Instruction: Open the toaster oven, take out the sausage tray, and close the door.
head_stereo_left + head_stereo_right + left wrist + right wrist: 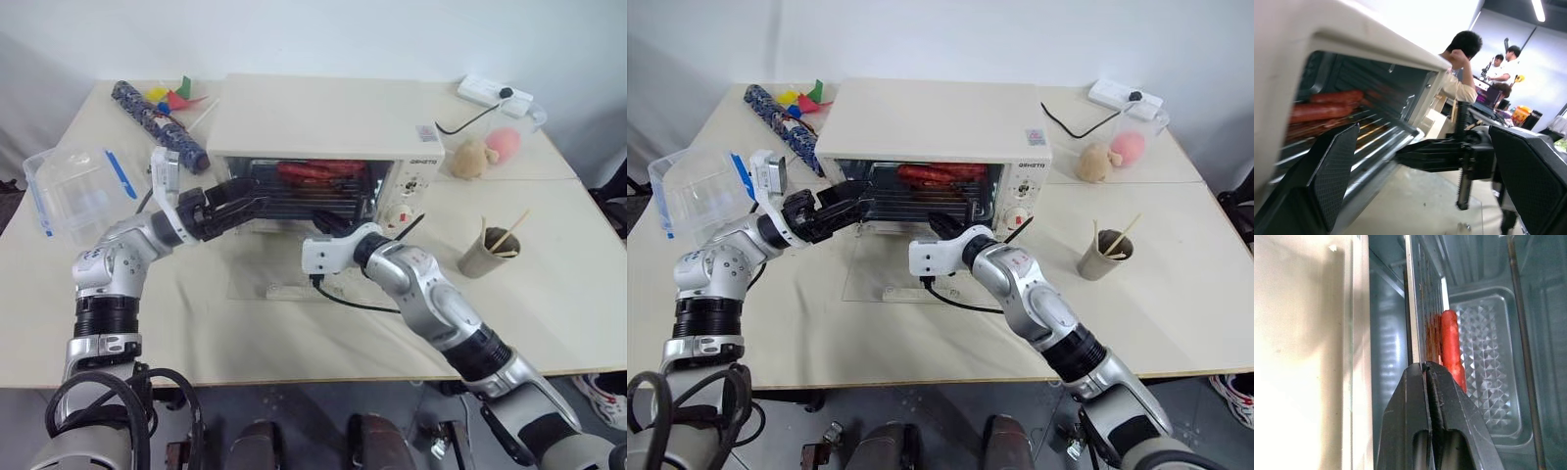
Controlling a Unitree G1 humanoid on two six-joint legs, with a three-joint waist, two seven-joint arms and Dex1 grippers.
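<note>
- Where a pale table [294, 333] spreads under the head camera, cream-white toaster oven [323, 122] standing at its middle toward the back, glass door [294, 284] dropped flat onto the tabletop in front of the oven's mouth.
- Inside the oven, on the upper rack: sausage tray [1422, 308], silver and ribbed with brown stains, carrying long red sausages [318, 171].
- At the left corner of the oven's mouth: left gripper [240, 204], black fingers [1334, 169] spread wide apart, nothing between them, tips level with the rack.
- At the right half of the oven's mouth: right gripper [328, 223], fingers pressed together on the near edge of the sausage tray, one sausage lying just beside the fingertips.
- Left of the oven: clear plastic box [73, 186] with blue clips; behind it, a dark patterned roll [157, 122].
- Right of the oven: paper cup [487, 252] holding sticks, a small plush toy [472, 159], and a white power strip [495, 93] farther back.
</note>
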